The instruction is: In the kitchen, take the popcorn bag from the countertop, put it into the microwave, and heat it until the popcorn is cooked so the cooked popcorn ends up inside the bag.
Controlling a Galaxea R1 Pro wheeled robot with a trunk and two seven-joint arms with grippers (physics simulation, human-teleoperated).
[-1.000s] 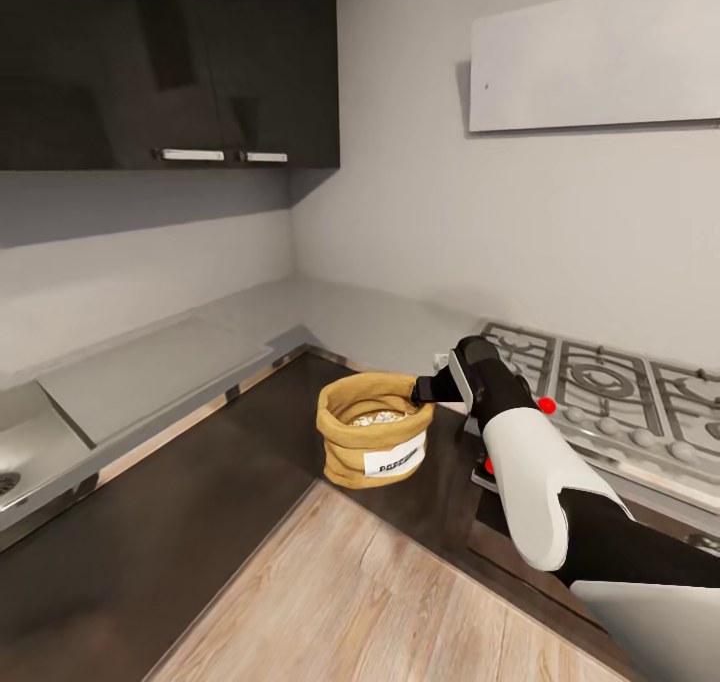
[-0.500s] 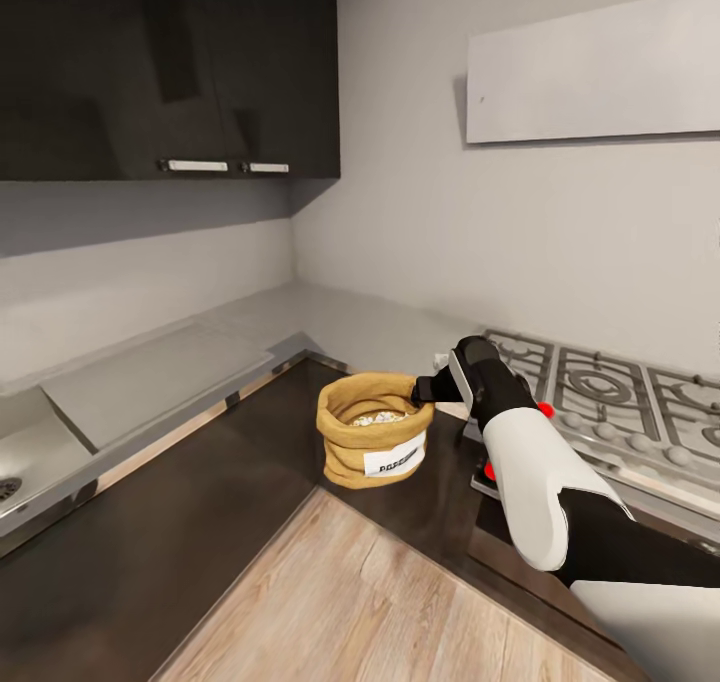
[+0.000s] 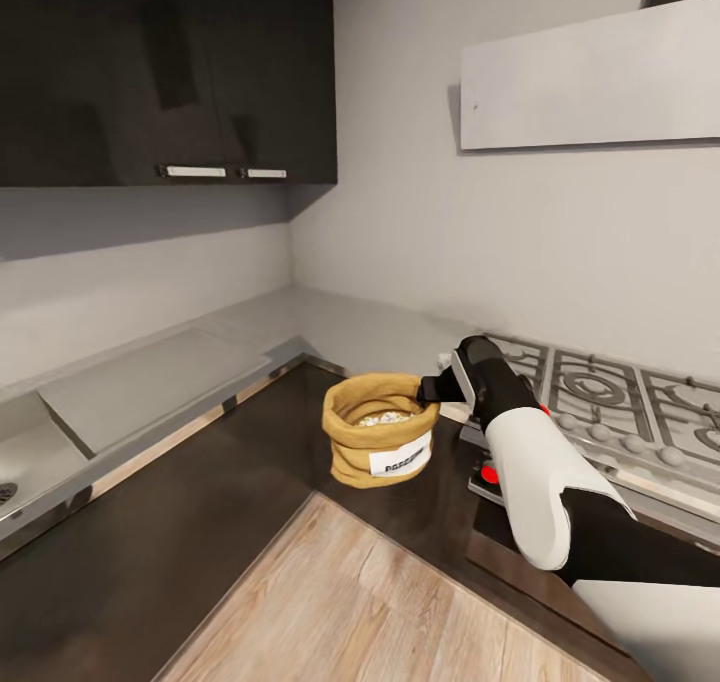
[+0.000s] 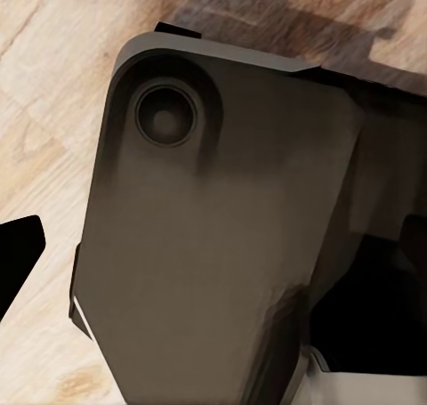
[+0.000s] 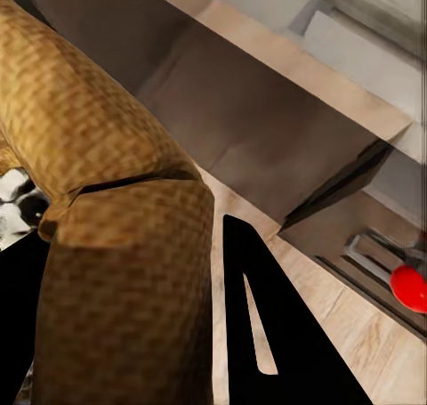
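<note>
The popcorn bag [image 3: 381, 444], a tan sack with a white label, hangs in the air in front of the dark base cabinets at the counter's corner. My right gripper [image 3: 428, 390] is shut on its rolled rim on the side toward the hob. Pale popcorn [image 3: 384, 418] lies inside. In the right wrist view the woven rim [image 5: 124, 271] is pinched between two black fingers [image 5: 267, 334]. The grey countertop [image 3: 310, 322] runs along both walls behind the bag. The microwave is out of view. One black fingertip [image 4: 18, 254] of my left gripper shows over the wooden floor.
A steel gas hob [image 3: 610, 407] with grey knobs [image 3: 488, 473] lies right of the bag. A sink [image 3: 20, 462] is at the far left. Dark wall cabinets [image 3: 170, 62] hang above. Wooden floor [image 3: 350, 602] opens in front of the cabinets.
The whole picture has shifted a little, so the camera has moved. The bag stays in my right gripper at about the same spot relative to the arm.
</note>
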